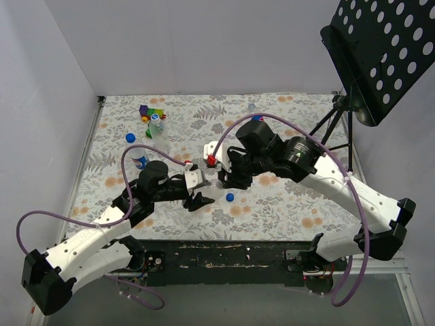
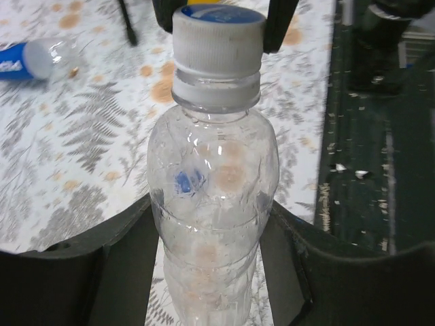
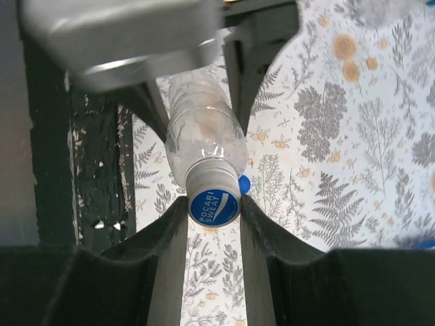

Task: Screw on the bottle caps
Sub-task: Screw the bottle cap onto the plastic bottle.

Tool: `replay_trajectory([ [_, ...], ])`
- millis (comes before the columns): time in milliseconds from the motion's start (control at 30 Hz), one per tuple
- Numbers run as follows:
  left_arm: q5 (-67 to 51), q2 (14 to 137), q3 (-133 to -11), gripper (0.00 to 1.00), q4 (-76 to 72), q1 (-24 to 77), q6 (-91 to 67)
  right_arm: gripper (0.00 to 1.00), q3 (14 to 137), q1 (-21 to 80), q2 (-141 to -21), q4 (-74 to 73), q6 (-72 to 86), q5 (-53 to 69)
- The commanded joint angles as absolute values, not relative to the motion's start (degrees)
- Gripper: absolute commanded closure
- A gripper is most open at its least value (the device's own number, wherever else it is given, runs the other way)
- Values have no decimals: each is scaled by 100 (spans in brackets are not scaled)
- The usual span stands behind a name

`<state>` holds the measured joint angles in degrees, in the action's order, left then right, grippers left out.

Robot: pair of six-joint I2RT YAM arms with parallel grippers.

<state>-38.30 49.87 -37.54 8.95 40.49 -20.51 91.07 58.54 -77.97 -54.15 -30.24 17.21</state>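
the left fingers [image 2: 122,265] clamp the bottle [image 2: 214,204] steady so the right fingers [image 3: 166,251], pinching its 12 o'clock cap [image 3: 214,206], can twist it.

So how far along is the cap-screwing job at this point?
No bottle can be confirmed as finished. In hand: the left pincer grips a clear bottle while the right pincer is shut on its cap, which is seated on the neck; tightness cannot be told. Left: a loose blue cap on the table and a Pepsi bottle lying on its side.
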Motion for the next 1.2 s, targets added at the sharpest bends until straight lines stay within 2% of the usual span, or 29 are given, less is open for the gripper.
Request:
replay_trajectory([
  [0, -2410, 4518, -3570, 85, -1106, 4368, -1995, 99, 9105, 6003, -8358, -4351, -937, 1161],
  [200, -751, 4456, -3121, 92, -1765, 4745, -2091, 99, 9193, 6003, -8701, -4437, 1930, -675],
  [367, 351, 4570, -3041, 94, -1828, 5097, -1908, 97, 9000, 6003, -8657, -3991, 2242, -651],
  [467, 238, 4658, -3128, 94, -1513, 5098, -1942, 84, 9140, 6003, -8491, -3893, 1908, -729],
  [533, 71, 4728, -3243, 94, -1144, 5098, -2038, 64, 9272, 6003, -8342, -3885, 1470, -765],
  [600, 0, 4772, -3261, 94, -950, 5089, -2100, 51, 9325, 5994, -8114, -3876, 1136, -712],
  [700, -517, 4921, -3383, 96, -520, 4993, -2135, 34, 9343, 5950, -7727, -3972, 756, -528],
  [800, -1139, 5194, -3603, 98, -176, 4730, -2214, 30, 9343, 5933, -7376, -4052, 344, -361],
  [1033, -4118, 5352, -3823, 97, -168, 3648, -2540, 31, 9001, 5818, -6830, -4429, -1421, 806],
  [1167, -5078, 5536, -3999, 97, 228, 3604, -2356, 34, 8702, 5818, -6671, -4701, -2494, 1904],
])
